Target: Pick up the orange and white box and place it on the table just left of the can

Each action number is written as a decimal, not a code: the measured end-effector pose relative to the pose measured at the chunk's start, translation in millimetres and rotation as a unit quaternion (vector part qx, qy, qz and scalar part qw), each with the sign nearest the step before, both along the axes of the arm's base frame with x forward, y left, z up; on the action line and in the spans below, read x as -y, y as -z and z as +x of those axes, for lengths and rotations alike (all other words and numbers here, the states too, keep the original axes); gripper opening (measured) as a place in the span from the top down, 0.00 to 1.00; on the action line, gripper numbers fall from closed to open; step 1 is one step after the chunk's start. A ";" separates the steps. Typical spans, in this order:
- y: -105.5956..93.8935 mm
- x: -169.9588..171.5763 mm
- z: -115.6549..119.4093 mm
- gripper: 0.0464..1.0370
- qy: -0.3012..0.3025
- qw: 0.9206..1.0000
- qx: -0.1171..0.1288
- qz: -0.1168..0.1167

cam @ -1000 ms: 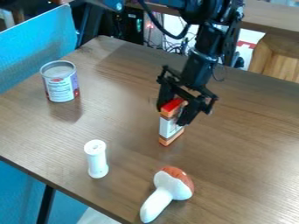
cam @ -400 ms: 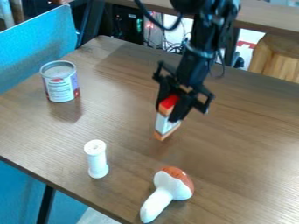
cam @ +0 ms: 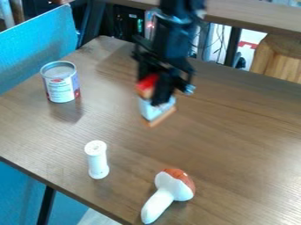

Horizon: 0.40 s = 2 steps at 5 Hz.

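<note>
The black gripper [cam: 154,90] hangs over the back middle of the table, shut on a small box [cam: 154,108] in white and orange with a red top. The box is held tilted, its lower end apart from the tabletop, and the fingers cover part of its upper half. To the left of the gripper stands an open can [cam: 60,82] with a white and purple label.
A white cylinder [cam: 97,160] stands upright near the table's [cam: 235,132] front left edge. A toy mushroom [cam: 167,193] with a reddish cap lies at the front. A blue panel [cam: 35,44] rises beyond the left edge.
The gripper has lifted the box off the table and carried it up and to the left, and the box has turned and tilted. The can, cylinder and mushroom have stayed put.
</note>
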<state>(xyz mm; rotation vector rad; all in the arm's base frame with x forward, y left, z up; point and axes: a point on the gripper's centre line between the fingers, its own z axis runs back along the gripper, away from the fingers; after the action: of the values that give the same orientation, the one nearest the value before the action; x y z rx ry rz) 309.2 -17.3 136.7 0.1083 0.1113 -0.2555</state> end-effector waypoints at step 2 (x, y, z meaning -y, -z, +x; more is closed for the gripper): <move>-7.6 -88.2 -37.8 0.63 -0.097 0.993 -0.070 0.021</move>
<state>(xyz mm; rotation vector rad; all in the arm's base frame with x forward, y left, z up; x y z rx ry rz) 271.4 70.8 144.4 0.1198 0.2653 -0.0667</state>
